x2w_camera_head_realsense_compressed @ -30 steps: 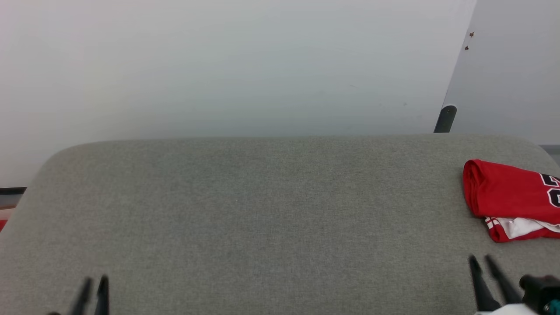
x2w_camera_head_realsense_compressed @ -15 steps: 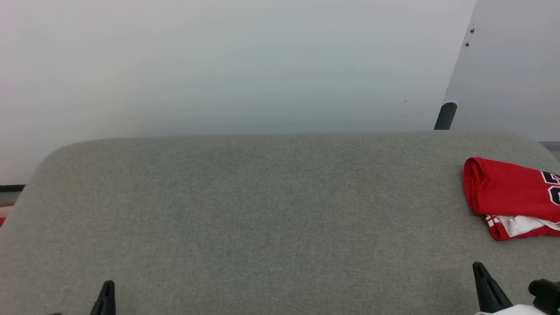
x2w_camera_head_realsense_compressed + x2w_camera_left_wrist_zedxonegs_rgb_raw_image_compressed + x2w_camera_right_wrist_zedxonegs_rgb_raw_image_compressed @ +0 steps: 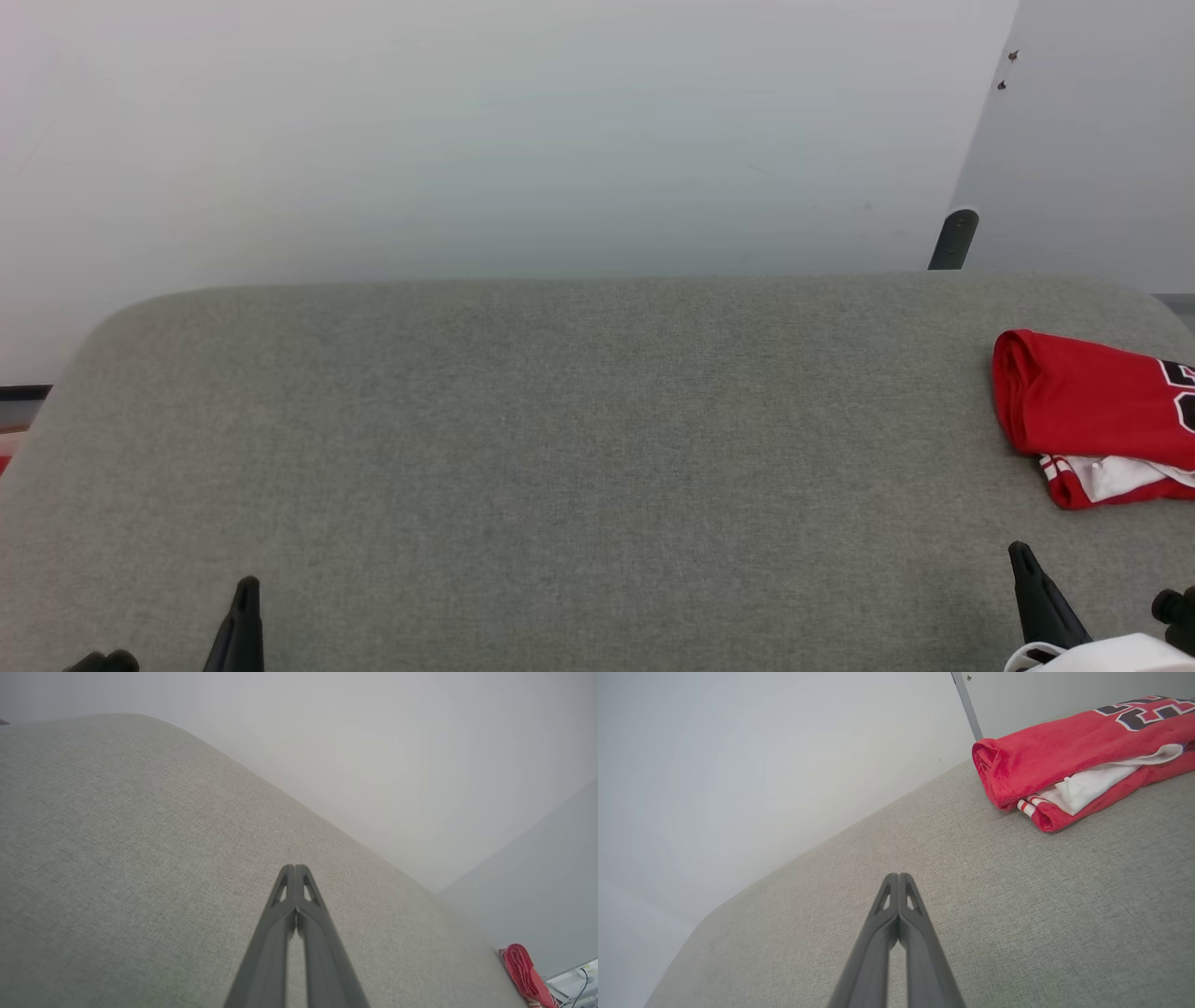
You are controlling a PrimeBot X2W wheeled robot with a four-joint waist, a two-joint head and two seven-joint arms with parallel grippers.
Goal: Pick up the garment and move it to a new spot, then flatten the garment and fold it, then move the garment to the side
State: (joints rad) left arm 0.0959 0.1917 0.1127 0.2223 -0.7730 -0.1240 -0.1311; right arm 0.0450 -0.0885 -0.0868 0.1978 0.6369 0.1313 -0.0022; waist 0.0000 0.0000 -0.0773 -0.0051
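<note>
The garment (image 3: 1088, 406) lies folded at the right edge of the grey cushioned surface (image 3: 560, 448): red fabric with dark lettering, a white panel and striped trim at its near corner. It shows again in the right wrist view (image 3: 1064, 760) and as a small red roll (image 3: 521, 970) in the left wrist view. My right gripper (image 3: 1022, 560) is shut and empty, near the front edge, a short way in front of the garment; its fingers (image 3: 899, 879) press together. My left gripper (image 3: 247, 590) is shut and empty at the front left, far from the garment (image 3: 294, 870).
A pale wall (image 3: 467, 140) rises right behind the cushion's far edge. A dark post (image 3: 952, 240) stands behind the back right corner, beside a grey panel (image 3: 1092, 140). The cushion's corners are rounded.
Both grippers have gone from open to shut, with nothing between the fingers. The head camera has tilted slightly, so the whole scene sits a little higher in the picture. The garment stays put.
</note>
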